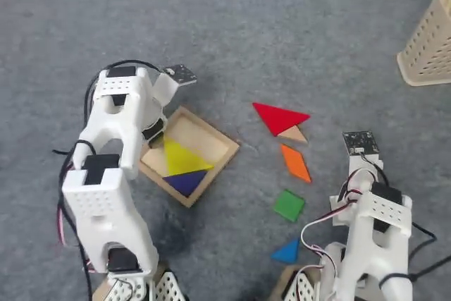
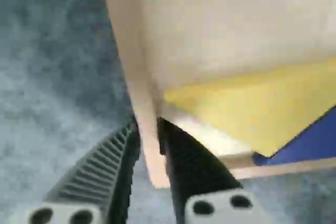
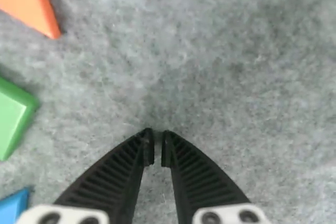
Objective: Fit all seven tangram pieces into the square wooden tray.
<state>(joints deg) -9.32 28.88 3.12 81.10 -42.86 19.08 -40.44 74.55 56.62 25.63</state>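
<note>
Left gripper [image 2: 147, 125]: fingers pinched astride one wall of the wooden tray [image 1: 213, 126] near a corner. Yellow triangle [image 1: 182, 158] and dark blue triangle [image 1: 184, 182] lie inside the tray, and the other half of its floor is bare. Red triangle [image 1: 280, 116], orange piece [image 1: 295, 163] and green square [image 1: 289, 204] lie loose on the carpet beside the tray; right gripper [image 3: 156, 148], fingers nearly touching, hangs low over the carpet near the green square.

Wooden tray [image 1: 204, 135] holds a yellow triangle [image 1: 182, 157] and navy triangle [image 1: 184, 182]; five coloured pieces [image 1: 289, 204] lie outside.

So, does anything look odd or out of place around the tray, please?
Yes: the left gripper is shut on the wall of the wooden tray, not on a piece, which is odd for a fitting task. The tray also sits turned cornerwise, holding only a yellow triangle and a dark blue triangle.
</note>
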